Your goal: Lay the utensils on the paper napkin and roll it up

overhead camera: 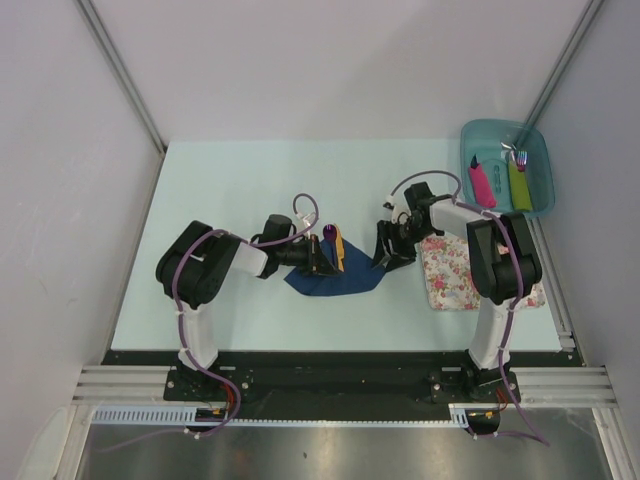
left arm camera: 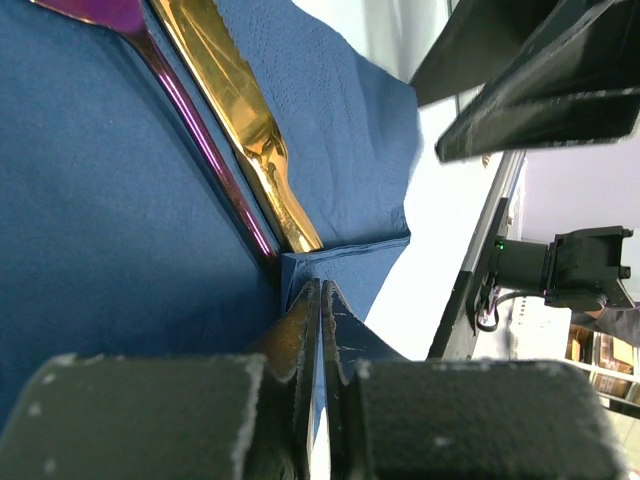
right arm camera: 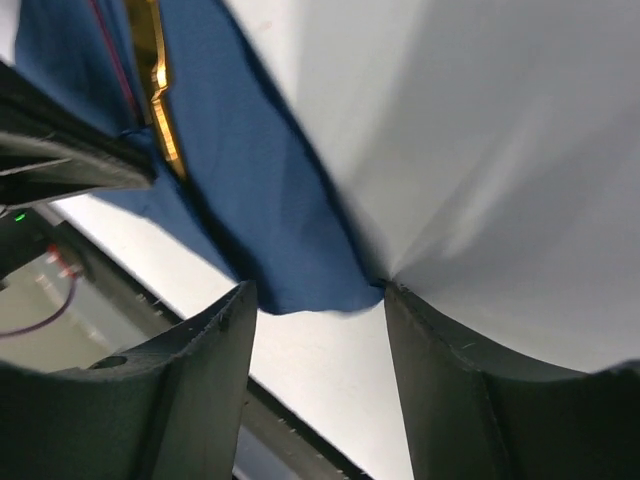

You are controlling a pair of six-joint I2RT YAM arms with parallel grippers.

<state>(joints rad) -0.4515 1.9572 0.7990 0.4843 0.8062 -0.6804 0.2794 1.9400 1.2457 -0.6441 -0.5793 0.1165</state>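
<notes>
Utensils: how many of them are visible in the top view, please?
4. A purple spoon and a tan knife lie on the blue napkin; a silver piece and a purple fork stick out of a rolled green napkin in the teal bin. More may be hidden there.

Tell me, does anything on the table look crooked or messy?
Yes. The blue napkin isn't flat or square: it sits skewed, with one edge folded over where the left pincer pinches it. The golden knife and purple spoon lie on it side by side.
</notes>
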